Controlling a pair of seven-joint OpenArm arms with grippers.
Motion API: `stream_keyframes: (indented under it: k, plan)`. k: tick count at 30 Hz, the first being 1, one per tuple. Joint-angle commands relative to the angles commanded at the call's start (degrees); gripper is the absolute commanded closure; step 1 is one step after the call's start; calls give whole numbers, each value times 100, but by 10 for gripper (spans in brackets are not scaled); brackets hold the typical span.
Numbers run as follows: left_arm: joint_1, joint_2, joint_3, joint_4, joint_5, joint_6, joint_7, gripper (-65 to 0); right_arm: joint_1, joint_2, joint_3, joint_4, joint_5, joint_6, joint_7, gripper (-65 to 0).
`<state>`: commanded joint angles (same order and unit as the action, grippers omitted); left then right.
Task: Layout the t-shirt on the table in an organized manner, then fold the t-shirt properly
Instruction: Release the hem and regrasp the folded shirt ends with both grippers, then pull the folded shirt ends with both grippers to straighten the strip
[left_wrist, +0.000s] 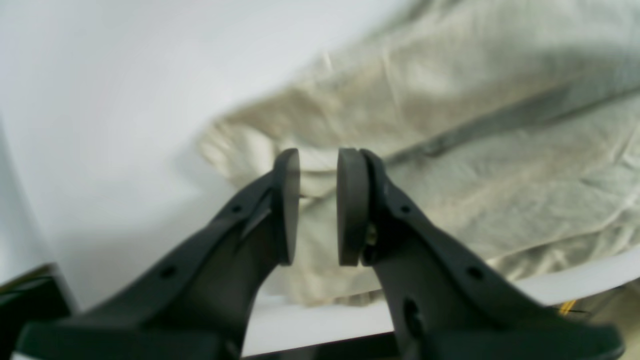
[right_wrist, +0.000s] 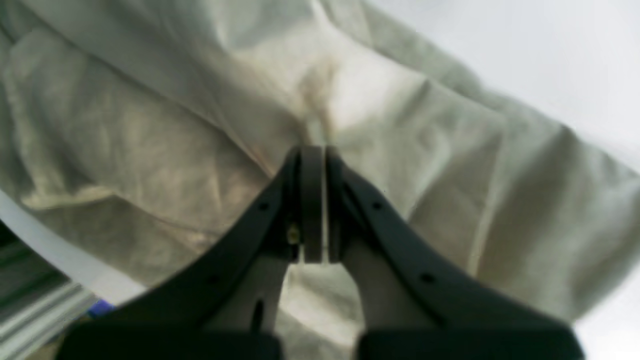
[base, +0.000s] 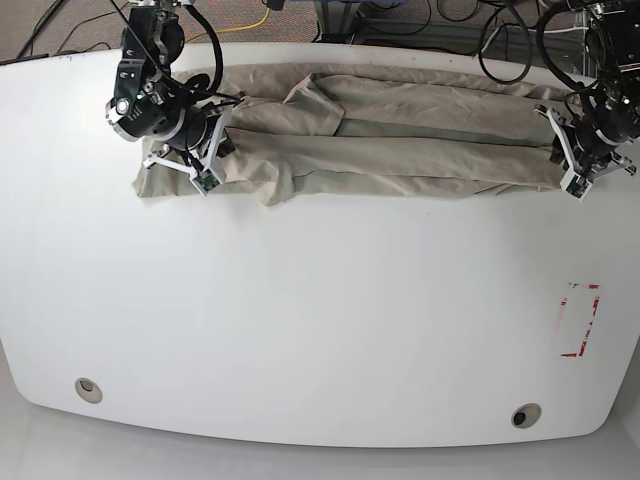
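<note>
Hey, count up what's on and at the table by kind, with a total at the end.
T-shirt: 1
Robot hands, the left hand and the right hand: 2
Round grommet holes, one near each front corner: 2
Red tape rectangle: 1
Total: 6

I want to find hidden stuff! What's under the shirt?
Only the white table shows around the t-shirt. The folded cloth covers whatever lies beneath it, so nothing else can be seen there.

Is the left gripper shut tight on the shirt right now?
No. In the left wrist view the left gripper has a clear gap between its pads, with the t-shirt showing through behind it.
</note>
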<state>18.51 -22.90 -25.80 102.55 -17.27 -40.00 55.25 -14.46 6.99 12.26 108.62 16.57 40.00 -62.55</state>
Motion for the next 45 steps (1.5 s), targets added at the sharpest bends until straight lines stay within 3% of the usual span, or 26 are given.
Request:
stream_keyframes:
  k: [4,8,17,23,36,42,45]
  plan:
    - [9,0,0,-378,0,0,-18,-107,70,246,0,-633,26,0,237,-6]
    - [-9,-18,88,-826,0,0,-343,-107,281,334,0,-1213,26,0,554,-6]
    - [-844,-387,1336,-2031,9,0,-1020,-107,976,835,0,-2602,26,0,1231,-6]
    - [-1398,-404,1626,-2497,9,0,-1055,-106,1389,1073,-18,-3244,26,0,1609,-6]
    - [-1495,-536,1626,-2462,-18,0,-1029,-106,2075,1064,0,-2629,35,0,888,-8]
    - [-1451,-633,1609,-2057,0,0,-1020,-106,2321,765,0,-2347,35,0,536,-8]
    - [-1442,-651,1600,-1873,0,0,-800,-106,2391,659,-26,-2242,35,0,387,-8]
